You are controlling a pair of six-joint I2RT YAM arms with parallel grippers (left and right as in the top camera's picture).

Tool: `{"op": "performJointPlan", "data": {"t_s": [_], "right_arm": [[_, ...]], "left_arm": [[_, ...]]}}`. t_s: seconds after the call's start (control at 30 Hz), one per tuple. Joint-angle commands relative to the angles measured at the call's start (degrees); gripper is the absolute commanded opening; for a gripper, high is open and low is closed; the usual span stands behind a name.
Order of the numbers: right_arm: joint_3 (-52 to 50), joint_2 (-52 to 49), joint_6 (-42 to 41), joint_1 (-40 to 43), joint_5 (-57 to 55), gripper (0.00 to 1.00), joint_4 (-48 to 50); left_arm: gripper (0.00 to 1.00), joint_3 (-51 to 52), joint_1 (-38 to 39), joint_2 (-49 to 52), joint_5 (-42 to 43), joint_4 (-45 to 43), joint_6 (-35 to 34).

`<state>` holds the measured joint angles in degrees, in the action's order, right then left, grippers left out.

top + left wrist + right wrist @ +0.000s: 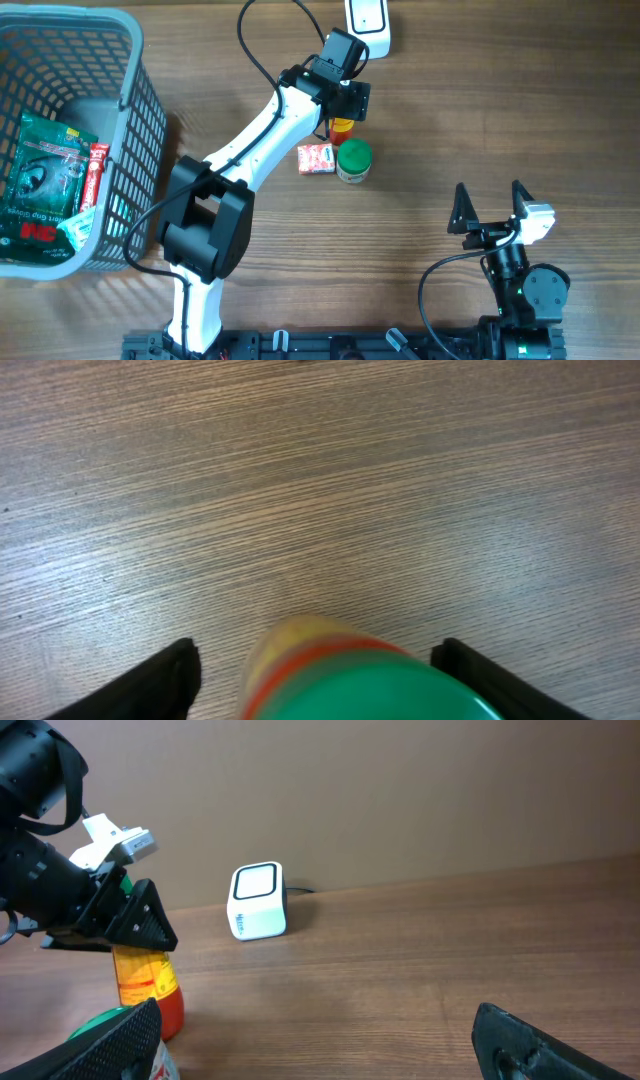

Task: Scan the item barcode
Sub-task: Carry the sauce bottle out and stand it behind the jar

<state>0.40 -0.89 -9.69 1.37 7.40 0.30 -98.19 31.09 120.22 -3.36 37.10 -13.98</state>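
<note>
A yellow bottle (pixel 342 129) with a red base stands upright on the wooden table, just below the white barcode scanner (pixel 368 20). My left gripper (pixel 343 112) hangs straight over it, open. In the left wrist view the bottle's green top (pixel 350 680) sits between the two black fingers (pixel 165 680), with a gap on each side. The right wrist view shows the bottle (pixel 148 985) resting on the table under the left gripper, and the scanner (pixel 257 901) behind it. My right gripper (pixel 492 205) is open and holds nothing, low at the right.
A green-lidded jar (pixel 353 160) and a small red box (pixel 317 158) sit right beside the bottle. A grey basket (pixel 150 130) at the far left holds a green packet (pixel 45 185) and other items.
</note>
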Motion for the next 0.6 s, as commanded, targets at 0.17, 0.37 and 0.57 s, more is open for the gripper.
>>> {"op": "performJointPlan", "data": {"t_s": [0.17,0.37,0.57], "right_arm": [[-0.11,0.46,0.57,-0.22,-0.37,1.00,0.24],[-0.11,0.46,0.57,-0.22,-0.37,1.00,0.26],[-0.11,0.46,0.57,-0.22,-0.37,1.00,0.24]], "left_arm": [[0.96,-0.07,0.31,-2.75,-0.17,0.00,0.02],[1.00,-0.07,0.31,-3.13,-0.17,0.42,0.02],[1.00,-0.07,0.31,-3.72,-0.22,0.87,0.04]]}}
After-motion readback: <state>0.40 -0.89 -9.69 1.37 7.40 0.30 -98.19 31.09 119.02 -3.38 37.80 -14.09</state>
